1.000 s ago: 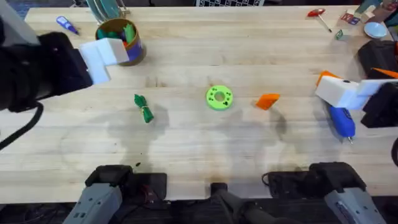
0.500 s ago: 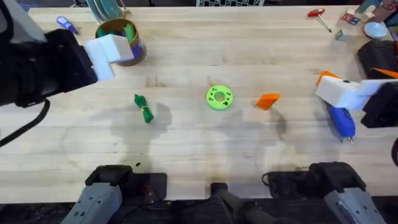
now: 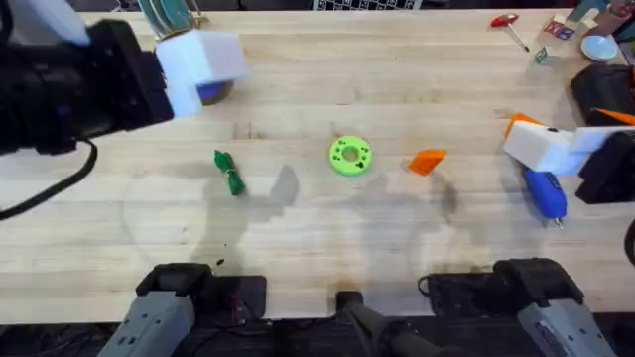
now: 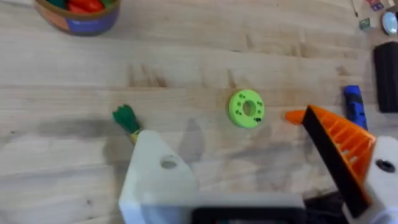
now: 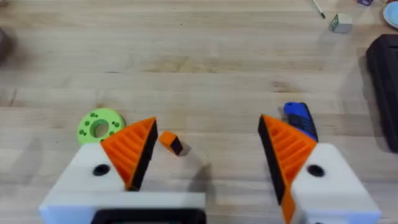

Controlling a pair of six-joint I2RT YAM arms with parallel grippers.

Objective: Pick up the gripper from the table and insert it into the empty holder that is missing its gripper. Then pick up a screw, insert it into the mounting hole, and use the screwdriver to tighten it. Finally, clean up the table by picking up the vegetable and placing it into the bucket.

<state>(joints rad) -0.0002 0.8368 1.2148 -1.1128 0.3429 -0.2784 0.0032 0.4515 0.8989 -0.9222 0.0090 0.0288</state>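
Two grippers are seen above the desk [image 3: 317, 248]. The right gripper [image 5: 205, 149] is wide open and holds nothing; the left gripper [image 4: 249, 180] is also open, with one bare white holder [image 4: 155, 174]. The loose orange gripper [image 3: 427, 161] lies beside the green disc [image 3: 349, 156]. The vegetable [image 3: 229, 173] lies apart, and the bucket [image 4: 78, 14] is farther, probably holding toys.

Odds and ends on the pale wooden worktop [image 3: 298, 228]

A bright green holed disc [image 3: 349, 156] lies mid-worktop; a red-handled tool [image 3: 510, 26] lies at the far right edge, with a small green-and-white block [image 3: 541, 56] and a pale round dish [image 3: 599, 47] nearby.
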